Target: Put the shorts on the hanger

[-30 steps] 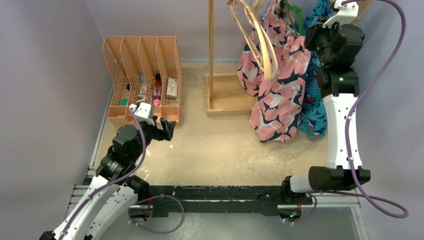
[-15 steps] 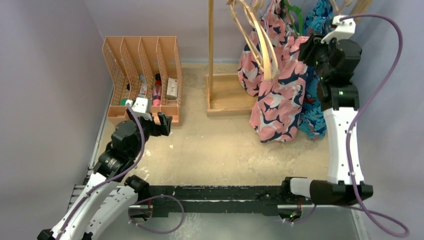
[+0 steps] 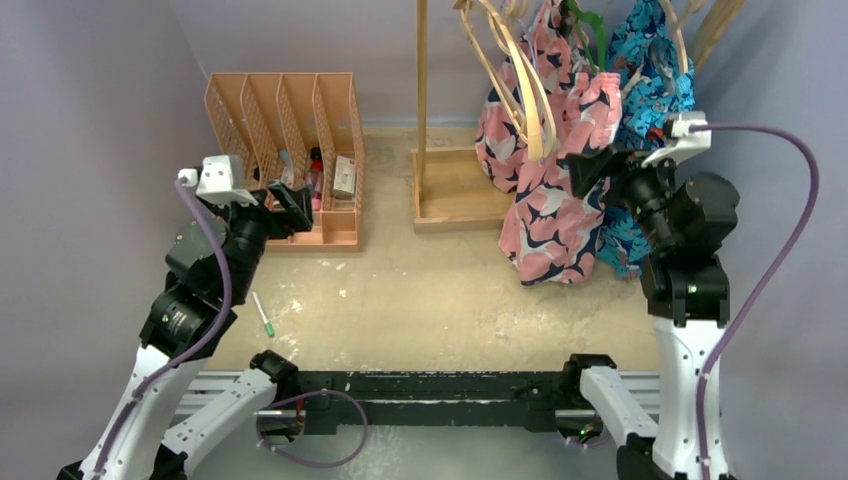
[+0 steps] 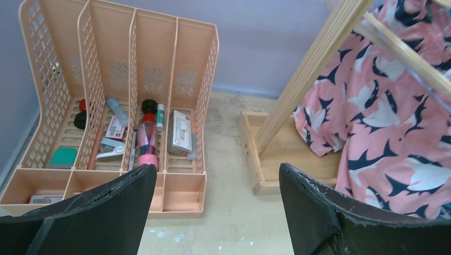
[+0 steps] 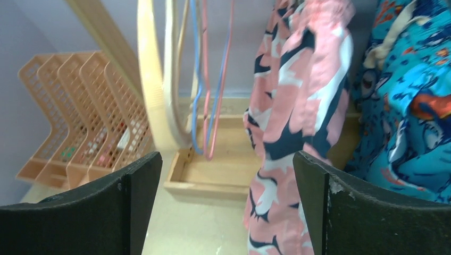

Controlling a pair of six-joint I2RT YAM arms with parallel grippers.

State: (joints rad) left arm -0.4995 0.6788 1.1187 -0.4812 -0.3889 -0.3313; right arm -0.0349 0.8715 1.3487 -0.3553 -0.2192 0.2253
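We hold the right pincer (image 3: 592,168) spread, empty: just ahead, the shorts (image 3: 556,205) seem to hang from the hanger (image 3: 590,20) unaided; our left pincer (image 3: 288,200) gapes too.

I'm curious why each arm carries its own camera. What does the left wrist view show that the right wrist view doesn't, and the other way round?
Only the left wrist view shows sharply what lies in the peach desk organizer, such as a white box. Only the right wrist view shows the bright blue garment, the thin blue hanger and the thin pink hanger. Both share the pink shorts, the organizer, the wooden rack base and an open end effector below: the left end effector or the right end effector.
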